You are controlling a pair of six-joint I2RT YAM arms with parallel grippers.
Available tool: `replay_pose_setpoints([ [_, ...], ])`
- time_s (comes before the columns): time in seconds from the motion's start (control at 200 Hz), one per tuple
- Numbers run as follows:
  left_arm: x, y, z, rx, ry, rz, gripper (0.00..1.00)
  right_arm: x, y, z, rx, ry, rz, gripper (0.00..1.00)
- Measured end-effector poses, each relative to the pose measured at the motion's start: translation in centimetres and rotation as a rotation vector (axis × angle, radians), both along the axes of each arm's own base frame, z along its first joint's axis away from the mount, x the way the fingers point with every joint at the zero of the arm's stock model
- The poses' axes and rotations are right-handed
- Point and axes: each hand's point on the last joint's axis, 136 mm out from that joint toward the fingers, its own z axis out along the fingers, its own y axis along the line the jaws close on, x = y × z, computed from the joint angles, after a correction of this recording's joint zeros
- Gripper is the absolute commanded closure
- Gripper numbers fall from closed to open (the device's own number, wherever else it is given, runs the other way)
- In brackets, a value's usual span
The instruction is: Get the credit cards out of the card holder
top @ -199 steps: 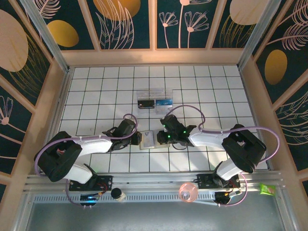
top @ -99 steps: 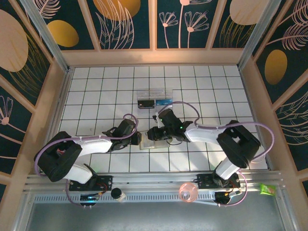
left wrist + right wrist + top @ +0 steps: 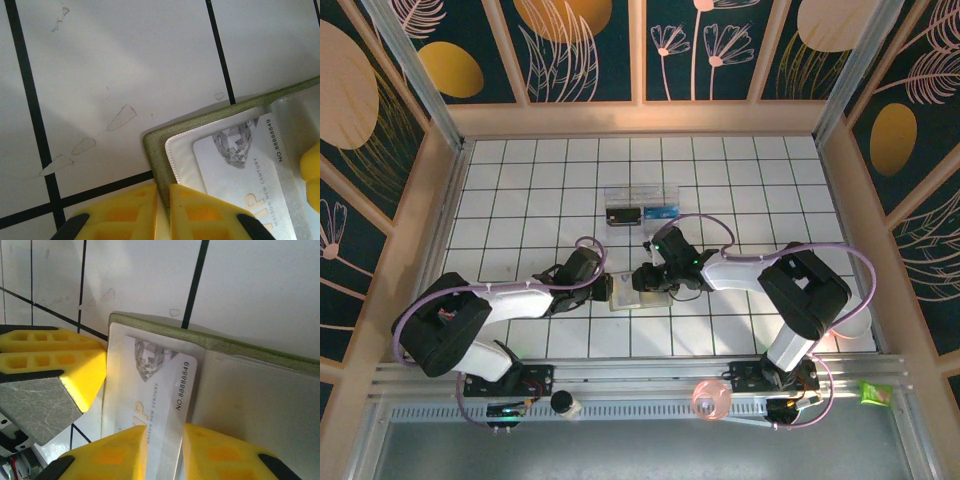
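Swinging in from the right, the right gripper [image 3: 642, 279] now sits over the card holder [image 3: 625, 293], which lies open on the white tiled table [image 3: 520, 190] at lower centre of the overhead view, between the two wrists. Its jaws are closing around the end of a white credit card [image 3: 150, 385] at the bottom of the right wrist view. The left gripper [image 3: 162, 195] has not shifted; its jaws are closing around the holder's olive edge at the bottom of its own view. The card looks light, stiff and glossy, so probably slippery. A firm hold on its free end, drawn straight out of the sleeve, seems best. The thin, soft holder would likely drag without that anchor.
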Motion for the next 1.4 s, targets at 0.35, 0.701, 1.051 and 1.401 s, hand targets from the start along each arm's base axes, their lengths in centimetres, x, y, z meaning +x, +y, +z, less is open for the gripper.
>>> replay_pose_setpoints([
  [0.35, 0.0, -0.3, -0.1, -0.010, 0.003, -0.007, 0.93, 0.1, -0.3, -0.7, -0.024, 0.013, -0.020, 0.78],
  [0.701, 0.1, -0.4, -0.2, -0.013, 0.007, -0.009, 0.99, 0.0, -0.2, -0.8, -0.013, 0.022, -0.014, 0.82],
  [1.051, 0.3, -0.6, -0.1, -0.024, 0.004, -0.010, 1.00, 0.1, -0.2, -0.8, -0.004, 0.029, -0.017, 1.00],
  [1.401, 0.3, -0.6, 0.0, -0.027, 0.003, -0.011, 1.00, -0.1, -1.6, 0.2, -0.017, -0.006, -0.063, 1.00],
])
